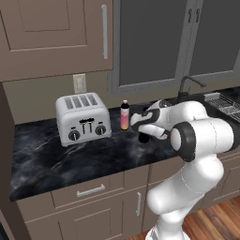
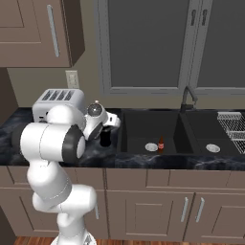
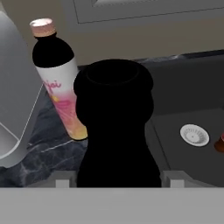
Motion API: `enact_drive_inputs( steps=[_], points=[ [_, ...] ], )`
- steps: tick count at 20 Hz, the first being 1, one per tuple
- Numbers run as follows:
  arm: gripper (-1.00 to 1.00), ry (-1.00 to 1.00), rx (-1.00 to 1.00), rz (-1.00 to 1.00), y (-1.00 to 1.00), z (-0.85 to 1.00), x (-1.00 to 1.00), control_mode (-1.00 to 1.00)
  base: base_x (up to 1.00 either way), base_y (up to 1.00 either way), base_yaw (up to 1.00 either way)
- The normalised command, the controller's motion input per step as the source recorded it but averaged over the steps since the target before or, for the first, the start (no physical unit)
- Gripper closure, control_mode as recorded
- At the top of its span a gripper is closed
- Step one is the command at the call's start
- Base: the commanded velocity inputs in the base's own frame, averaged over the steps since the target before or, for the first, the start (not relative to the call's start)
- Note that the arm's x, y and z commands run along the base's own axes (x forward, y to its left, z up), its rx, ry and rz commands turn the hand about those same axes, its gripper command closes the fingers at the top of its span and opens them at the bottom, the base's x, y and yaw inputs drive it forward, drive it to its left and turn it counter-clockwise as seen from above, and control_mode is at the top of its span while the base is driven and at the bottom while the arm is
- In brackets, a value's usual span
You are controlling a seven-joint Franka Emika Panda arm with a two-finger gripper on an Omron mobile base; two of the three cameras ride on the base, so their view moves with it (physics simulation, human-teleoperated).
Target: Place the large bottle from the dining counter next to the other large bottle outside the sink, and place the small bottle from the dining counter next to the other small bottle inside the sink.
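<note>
Black large bottle (image 3: 114,127) stands on worktop (image 1: 56,154) between gripper (image 3: 116,178) fingers, just beside pink-orange bottle (image 1: 124,115), left of sink (image 2: 148,129). Jaws flank bottle; grip or release, cannot tell. Placing step seemingly near done; next likely: retreat, fetch small bottle.

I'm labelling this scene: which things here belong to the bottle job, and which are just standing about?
Job: glossy black cola-style bottle; pink-orange bottle with pale band; small red bottle; dark recessed sink; claw.
Bystanders: silver four-slot toaster; curved dark faucet; wire dish rack.
</note>
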Motion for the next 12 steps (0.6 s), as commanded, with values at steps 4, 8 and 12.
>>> enact_drive_inputs(
  steps=[4,8,12],
  points=[
    [-1.00,-0.08,0.00,0.01,0.00,0.00,-0.21,-1.00,0.00,0.00,0.00],
    [-1.00,-0.11,0.00,0.04,0.00,0.00,-0.36,-1.00,0.00,0.00,0.00],
    [-1.00,-0.12,0.00,0.05,0.00,0.00,-0.35,-1.00,0.00,0.00,0.00]
  ],
)
